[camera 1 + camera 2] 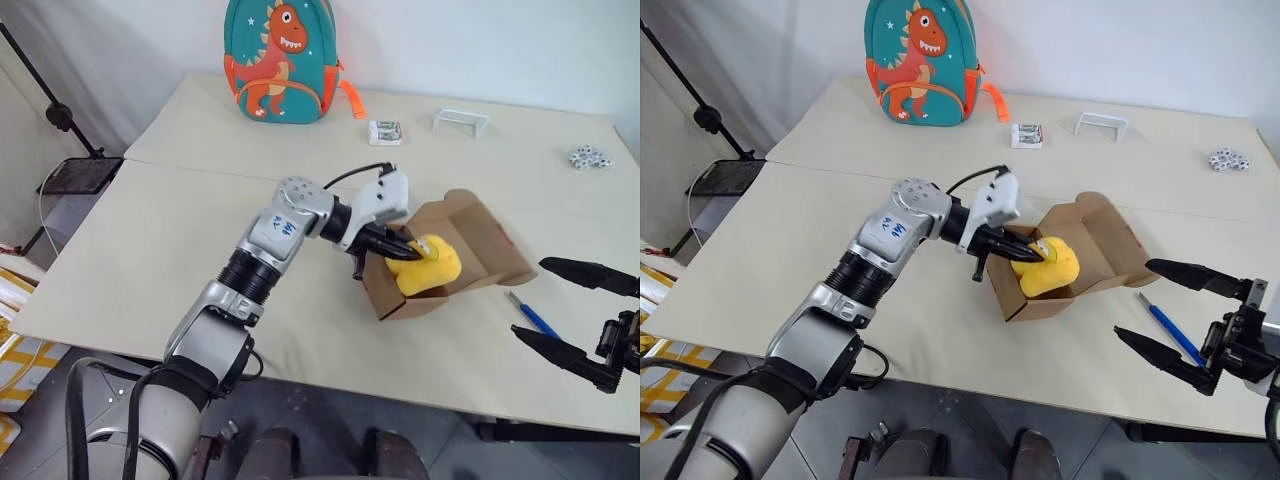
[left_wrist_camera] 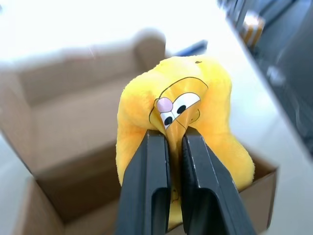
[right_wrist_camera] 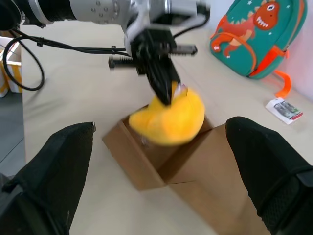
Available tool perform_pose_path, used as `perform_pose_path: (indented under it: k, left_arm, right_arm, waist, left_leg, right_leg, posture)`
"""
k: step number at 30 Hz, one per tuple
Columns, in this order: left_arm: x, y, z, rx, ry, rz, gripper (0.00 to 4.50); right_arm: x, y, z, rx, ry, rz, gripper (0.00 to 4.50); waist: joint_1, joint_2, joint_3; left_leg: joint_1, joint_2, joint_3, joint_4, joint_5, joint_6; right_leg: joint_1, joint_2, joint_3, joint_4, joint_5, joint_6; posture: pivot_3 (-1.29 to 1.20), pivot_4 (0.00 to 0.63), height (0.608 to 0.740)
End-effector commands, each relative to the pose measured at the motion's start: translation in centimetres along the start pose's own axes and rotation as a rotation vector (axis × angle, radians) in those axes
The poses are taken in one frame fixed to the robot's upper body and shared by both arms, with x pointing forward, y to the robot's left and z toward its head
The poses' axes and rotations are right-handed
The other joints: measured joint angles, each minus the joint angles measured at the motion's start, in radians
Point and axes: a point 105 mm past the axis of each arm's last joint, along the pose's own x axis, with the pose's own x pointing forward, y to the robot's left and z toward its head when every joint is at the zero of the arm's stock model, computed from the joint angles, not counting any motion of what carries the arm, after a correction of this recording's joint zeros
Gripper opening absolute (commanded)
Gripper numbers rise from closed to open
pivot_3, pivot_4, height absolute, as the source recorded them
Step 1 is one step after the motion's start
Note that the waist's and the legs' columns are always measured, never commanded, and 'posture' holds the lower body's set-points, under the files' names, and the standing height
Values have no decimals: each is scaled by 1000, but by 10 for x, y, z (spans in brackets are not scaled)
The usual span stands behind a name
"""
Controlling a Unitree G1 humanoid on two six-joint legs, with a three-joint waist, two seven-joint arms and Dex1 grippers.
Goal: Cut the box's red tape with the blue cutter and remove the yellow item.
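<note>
Left pincer [image 1: 408, 247] pinches the toy [image 1: 428, 264] above the open box [image 1: 478, 240]. Right pincer [image 1: 578, 316] gapes wide at four o'clock, near the tabletop [image 1: 150, 250] edge, cutter [image 1: 531, 315] lying on the table below.

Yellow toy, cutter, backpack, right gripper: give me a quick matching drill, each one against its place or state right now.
Things:
1. yellow toy
2. blue cutter
3. backpack
4. right gripper

States:
A. standing at the table's far edge
B. open, holding nothing
C. pinched by the left gripper over the open box
D. lying flat on the table beside the box

Pairs: 1-C, 2-D, 3-A, 4-B
</note>
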Motion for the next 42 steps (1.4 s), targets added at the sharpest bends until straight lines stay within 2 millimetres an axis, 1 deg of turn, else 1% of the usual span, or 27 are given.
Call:
perform_pose_path:
  k: [1, 2, 3, 4, 6, 7, 8, 9, 11, 13, 14, 16, 17, 18, 19, 21, 23, 26, 28, 30, 32, 34, 36, 38, 42]
  left_arm:
    - [-31, 7, 24, 2, -159, 58, 18]
    - [-44, 10, 27, -17, -218, 98, 18]
    - [-52, 12, 29, -28, -253, 123, 18]
    - [-65, 13, 29, -45, -302, 161, 18]
    - [-120, 16, 25, -75, -483, 353, 18]
    - [-139, 15, 23, -79, -540, 427, 18]
    - [-156, 14, 16, -134, -574, 506, 18]
    - [-166, 10, 9, -147, -564, 555, 18]
    - [-180, -1, -6, -184, -498, 618, 18]
    - [-190, -12, -21, -181, -400, 658, 18]
    - [-197, -19, -34, -180, -316, 695, 18]
    - [-219, -32, -64, -194, -150, 816, 18]
    - [-228, -37, -73, -171, -81, 865, 18]
    - [-234, -40, -78, -170, -48, 910, 18]
    - [-238, -44, -86, -169, 7, 945, 18]
    - [-244, -54, -105, -177, 133, 981, 18]
    - [-246, -61, -118, -185, 201, 999, 18]
    - [-249, -68, -133, -249, 195, 1036, 18]
    - [-248, -70, -138, -279, 178, 1046, 18]
    - [-251, -70, -138, -300, 152, 1063, 677]
    - [-258, -68, -134, -298, 128, 1096, 1234]
    - [-263, -68, -129, -303, 105, 1098, 1743]
    - [-267, -68, -127, -312, 90, 1102, 2345]
    - [-269, -71, -121, -313, 61, 1069, 2962]
    - [-273, -79, -111, -296, 33, 978, 4119]
  right_arm:
    - [5, -1, 4, -26, -28, 18, 4500]
    - [7, -2, 4, -24, -36, 23, 4500]
    - [8, -2, 5, -23, -41, 26, 4500]
    - [10, -3, 5, -25, -53, 29, 4500]
    - [19, -6, 5, -27, -92, 33, 4500]
    - [23, -7, 4, -26, -103, 36, 4500]
    - [26, -8, 3, -32, -115, 42, 4500]
    - [28, -7, 3, -37, -124, 53, 4500]
    - [32, -9, 5, -40, -150, 60, 4500]
    - [36, -11, 8, -43, -175, 61, 4500]
    - [39, -12, 10, -42, -191, 69, 4500]
    - [47, -10, 13, -32, -223, 97, 4500]
    - [50, -9, 13, -29, -236, 113, 4500]
    - [53, -7, 13, -22, -244, 128, 4500]
    - [57, -1, 11, -33, -246, 166, 4500]
    - [64, 8, 6, -29, -246, 223, 4500]
    - [69, 11, 3, -18, -258, 238, 4500]
    - [76, 14, -2, -9, -282, 238, 4500]
    - [78, 15, -5, -12, -291, 234, 4500]
    - [79, 16, -6, -16, -299, 236, 4500]
    - [79, 17, -5, -14, -312, 237, 4500]
    - [78, 19, -6, -20, -312, 249, 4500]
    - [77, 20, -8, -21, -307, 253, 4500]
    - [74, 20, -11, -29, -292, 260, 4500]
    - [70, 14, -15, -38, -277, 247, 4500]
  waist:
    - [-5, 0, 0]
    - [-7, 0, 0]
    - [-10, 0, 0]
    - [-11, 0, 0]
    - [-26, 2, -1]
    - [-30, 1, -1]
    - [-35, 1, -1]
    - [-40, 1, 0]
    - [-42, 1, 0]
    - [-38, 0, 0]
    - [-33, 0, 0]
    - [-32, 0, 0]
    - [-31, 0, 0]
    - [-27, 0, 0]
    - [-24, 0, 0]
    - [-21, 0, 0]
    - [-20, 0, 0]
    - [-22, 0, 0]
    - [-23, 0, 0]
    - [-24, 0, 0]
    - [-24, 0, 0]
    - [-24, 0, 0]
    - [-25, 0, 0]
    - [-25, 0, 0]
    - [-26, 0, 0]
  left_leg:
    - [0, 0, 0, 0, 0, 0]
    - [0, 0, 0, 0, 0, 0]
    - [0, 0, 0, 0, 0, 0]
    - [0, 0, 0, 0, 0, 0]
    - [1, 1, -1, 0, 0, 0]
    - [2, 1, -2, 0, 0, 0]
    - [4, 2, -5, 0, 0, -1]
    - [6, 2, -6, -1, 0, -1]
    - [8, 2, -7, -2, 0, -1]
    - [8, 2, -7, -1, 0, -1]
    - [8, 1, -7, 0, 0, -1]
    - [8, 1, -7, 0, 0, -1]
    - [10, 1, -6, -1, -1, -2]
    - [10, 2, -6, -1, -1, -2]
    - [10, 2, -6, -1, -1, -2]
    - [10, 2, -6, -1, -1, -2]
    - [10, 2, -6, -1, -1, -3]
    - [10, 2, -6, -1, -1, -3]
    - [10, 2, -6, -1, -1, -3]
    - [11, 2, -5, -1, -2, -3]
    - [11, 2, -5, -1, -2, -3]
    - [11, 2, -5, -1, -2, -3]
    - [11, 3, -5, -1, -2, -3]
    - [11, 3, -4, -2, -2, -3]
    - [12, 3, -4, -2, -2, -3]
  right_leg:
    - [0, 0, 0, 0, 0, 0]
    - [0, 0, 0, 1, 0, 0]
    - [0, 0, 0, 1, 0, 0]
    - [0, 0, 0, 1, 0, 0]
    - [0, 0, 0, 2, 0, 0]
    - [0, 0, 0, 3, 0, 0]
    - [0, 0, 1, 4, 0, 0]
    - [1, 0, 1, 6, 0, 0]
    - [1, 0, 1, 9, 0, 0]
    - [1, -1, 2, 9, 0, 0]
    - [2, -2, 2, 10, 0, 0]
    - [2, -2, 2, 9, 0, 0]
    - [2, -1, 4, 9, 0, 0]
    - [2, -1, 3, 9, 0, -1]
    - [2, 0, 3, 9, 0, -1]
    - [2, 0, 3, 9, 0, -1]
    - [2, -1, 3, 9, 0, -1]
    - [2, -1, 4, 9, 0, -1]
    - [2, -1, 4, 9, 0, -1]
    - [2, -1, 4, 10, 0, -1]
    - [2, -1, 4, 10, 0, -1]
    - [1, -1, 4, 10, 0, -1]
    - [1, -1, 4, 10, 0, -1]
    - [1, -1, 4, 10, 0, -1]
    - [1, 0, 4, 10, 0, -1]
  posture:
    - [0, 150, 740]
    - [0, 150, 740]
    - [0, 150, 740]
    - [0, 150, 740]
    - [0, 150, 740]
    - [0, 150, 740]
    - [0, 150, 740]
    - [0, 150, 740]
    - [0, 150, 740]
    - [0, 150, 740]
    - [0, 150, 740]
    - [0, 150, 740]
    - [0, 150, 740]
    - [0, 150, 740]
    - [0, 150, 740]
    - [0, 150, 740]
    - [0, 150, 740]
    - [0, 150, 740]
    - [0, 150, 740]
    - [0, 150, 740]
    - [0, 150, 740]
    - [0, 150, 740]
    - [0, 150, 740]
    - [0, 150, 740]
    - [0, 150, 740]
